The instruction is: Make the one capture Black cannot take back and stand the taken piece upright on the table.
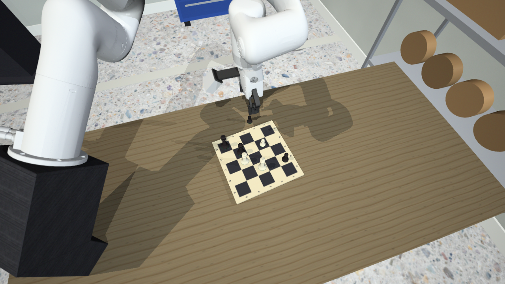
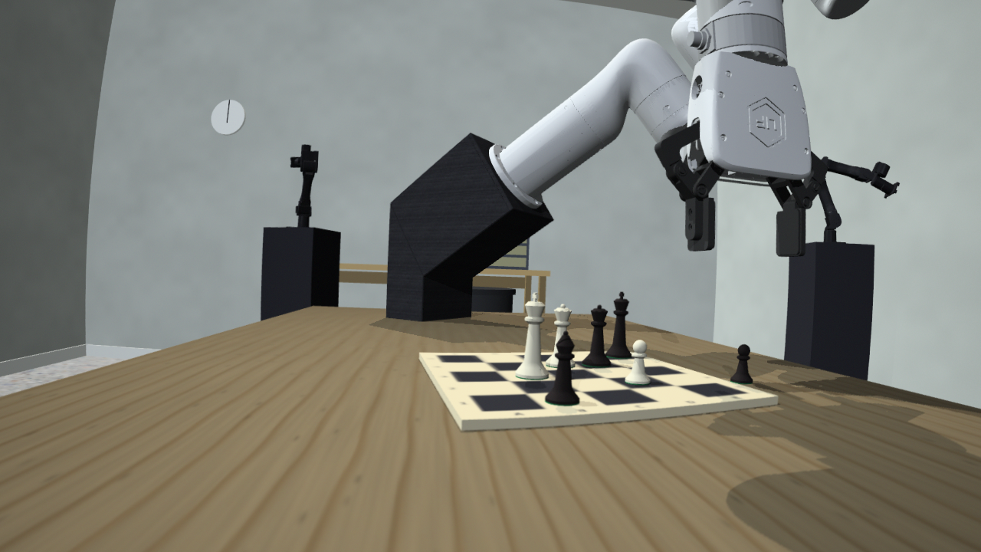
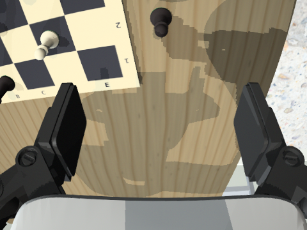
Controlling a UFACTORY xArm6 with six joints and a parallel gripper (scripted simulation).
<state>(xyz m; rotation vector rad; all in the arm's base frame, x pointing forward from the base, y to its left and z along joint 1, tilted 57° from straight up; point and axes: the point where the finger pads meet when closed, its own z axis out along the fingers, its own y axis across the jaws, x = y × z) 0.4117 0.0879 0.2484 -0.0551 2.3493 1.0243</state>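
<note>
End effector (image 2: 744,230) raised above the tabletop (image 1: 353,197), spread wide, nothing held; flat black pads (image 3: 68,125), matte, on angular linkages. Black pawn (image 2: 741,364) upright on bare wood just off the board's (image 1: 296,176) far side, near the tabletop's far edge, apart from the pads. Small round head, flared base. Board square, cream rim, dark and cream checks, printed letters and digits. White pawn (image 2: 638,363), two tall white pieces and three tall black pieces standing on squares. Wood streaky, brown, shadow-mottled.
</note>
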